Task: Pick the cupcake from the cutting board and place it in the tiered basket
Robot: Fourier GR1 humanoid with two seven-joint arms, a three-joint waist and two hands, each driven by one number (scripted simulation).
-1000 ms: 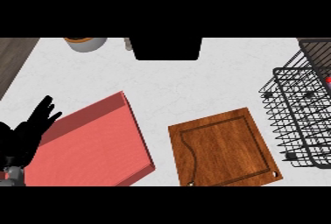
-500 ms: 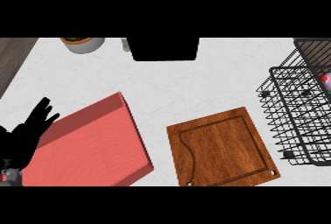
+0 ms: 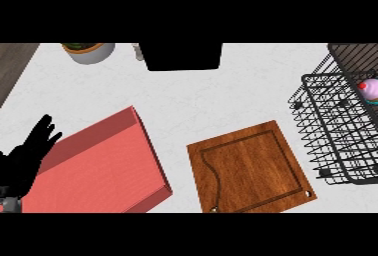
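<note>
The wooden cutting board [image 3: 251, 169] lies on the white counter at the lower centre-right, with nothing on it. The black wire tiered basket [image 3: 336, 127] stands at the right edge. A pink cupcake [image 3: 370, 91] with a red top sits inside the basket, partly cut off by the frame's edge. My left hand [image 3: 28, 152] shows at the lower left, open, fingers straight and pointing up, resting beside the red tray. My right hand is out of sight.
A large red tray [image 3: 103, 167] lies at the lower left. A grey pot with a plant [image 3: 90, 51] stands at the back left. A black box-like object [image 3: 181, 55] sits at the back centre. A dark strip [image 3: 13, 62] runs along the counter's left edge.
The view has shifted slightly, so the basket, board and tray sit a little further left in frame and more of the cupcake shows. The left hand has stayed put.
</note>
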